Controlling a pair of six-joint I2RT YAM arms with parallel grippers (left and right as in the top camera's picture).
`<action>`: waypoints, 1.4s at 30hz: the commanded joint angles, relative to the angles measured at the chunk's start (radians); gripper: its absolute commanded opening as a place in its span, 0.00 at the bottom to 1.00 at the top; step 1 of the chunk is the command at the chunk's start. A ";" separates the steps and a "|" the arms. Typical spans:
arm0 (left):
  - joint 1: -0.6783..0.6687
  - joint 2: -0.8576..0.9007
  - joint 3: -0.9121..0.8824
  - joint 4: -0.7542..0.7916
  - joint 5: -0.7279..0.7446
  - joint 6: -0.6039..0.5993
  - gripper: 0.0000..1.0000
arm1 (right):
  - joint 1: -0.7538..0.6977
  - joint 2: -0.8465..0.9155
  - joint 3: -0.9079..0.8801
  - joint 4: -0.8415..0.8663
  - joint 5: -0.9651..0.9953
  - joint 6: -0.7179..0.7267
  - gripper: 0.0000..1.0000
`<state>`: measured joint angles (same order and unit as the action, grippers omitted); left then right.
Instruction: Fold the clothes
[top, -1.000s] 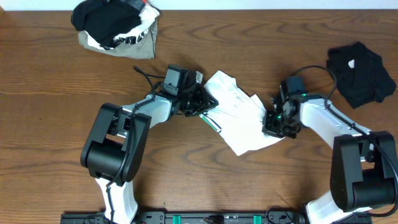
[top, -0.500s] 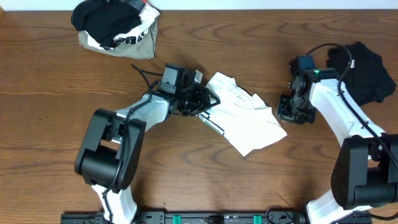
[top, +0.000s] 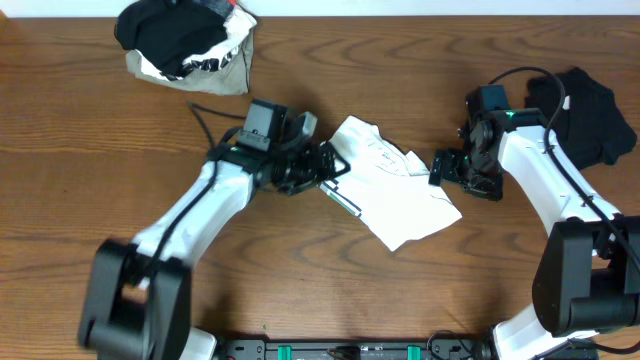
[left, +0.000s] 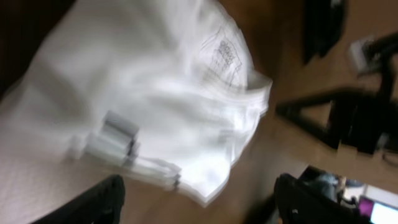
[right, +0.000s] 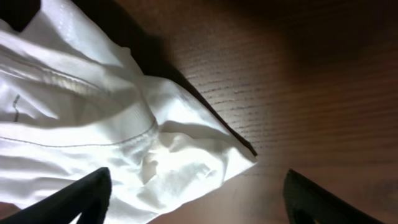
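**Overhead view: a part-folded shirt lying between two released grippers**

The white T-shirt (top: 395, 195) lies near the middle of the table (top: 80, 150) as a rumpled, roughly oblong bundle. Its long axis runs on a diagonal, from the upper left down to the lower right. The left gripper (top: 325, 170) sits at the shirt's upper-left end, just beside the edge that carries the dark striped mark (top: 342, 201). The right gripper (top: 440, 168) sits just beside the opposite, upper-right edge. You thus have one gripper on each side of the cloth, and neither is clearly the nearer.

Both grippers are released. In the left wrist view the two fingertips (left: 102, 202) stand wide apart with nothing between them, and the shirt spreads out ahead of them. In the right wrist view the fingertips (right: 81, 193) are equally spread, and a loose corner of the shirt points into the gap without being pinched.

The cloth is plain white and layered, with stacked edges showing at one side, a stitched seam, and a faint line-drawn print. Its outline is uneven, so you may judge the fold unfinished.

Two other lots of clothing lie well apart from the shirt: a mixed pile of clothes (top: 185, 45) at the far left and a black garment (top: 580, 115) at the far right, behind the right arm.
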<state>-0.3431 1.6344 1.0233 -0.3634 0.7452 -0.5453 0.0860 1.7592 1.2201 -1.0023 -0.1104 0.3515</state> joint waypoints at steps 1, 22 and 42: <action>-0.010 -0.077 -0.005 -0.133 -0.118 0.019 0.81 | -0.045 0.001 0.012 0.012 -0.010 -0.008 0.90; -0.266 0.005 -0.143 0.135 -0.366 -0.695 0.87 | -0.106 0.001 0.012 0.030 -0.033 -0.008 0.99; -0.286 0.256 -0.143 0.408 -0.399 -0.860 0.88 | -0.106 0.001 0.012 0.042 -0.033 -0.008 0.99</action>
<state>-0.6155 1.8050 0.8955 0.0452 0.3843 -1.3685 -0.0101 1.7592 1.2205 -0.9630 -0.1390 0.3477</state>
